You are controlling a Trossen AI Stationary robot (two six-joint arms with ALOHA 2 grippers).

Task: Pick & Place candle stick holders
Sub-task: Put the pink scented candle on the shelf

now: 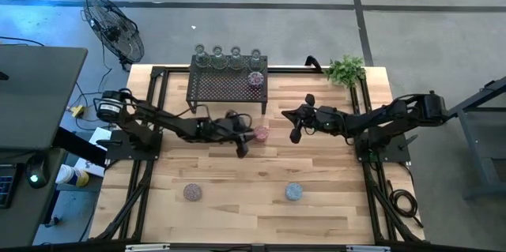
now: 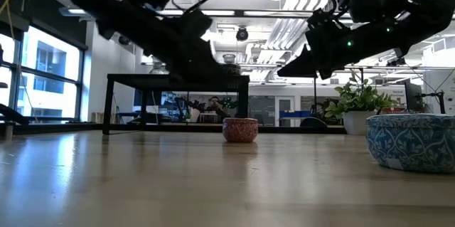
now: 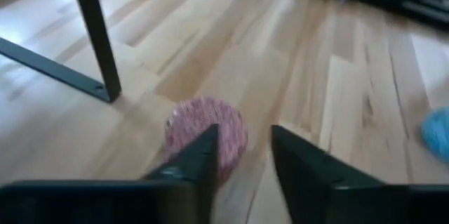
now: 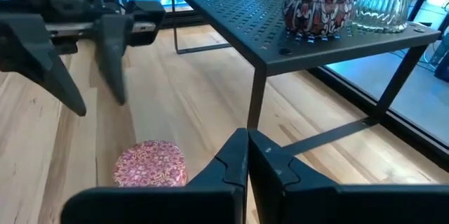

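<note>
A pink patterned candle stick holder [image 1: 261, 133] stands on its base on the table in front of the black mesh rack [image 1: 229, 86]. It also shows in the low view [image 2: 240, 129] and both wrist views [image 3: 207, 134] [image 4: 151, 164]. My left gripper [image 1: 242, 144] hangs open just left of it and above the table, touching nothing [image 3: 242, 140]. My right gripper [image 1: 295, 132] is shut and empty to its right [image 4: 247, 143]. On the rack stand several clear glass holders [image 1: 227, 54] and a patterned pink one [image 1: 254, 78].
A mauve holder [image 1: 192, 193] and a blue holder [image 1: 293, 192] stand near the table's front. A small green potted plant [image 1: 345, 69] stands at the far right corner. The rack's thin legs [image 3: 98, 38] stand close to the pink holder.
</note>
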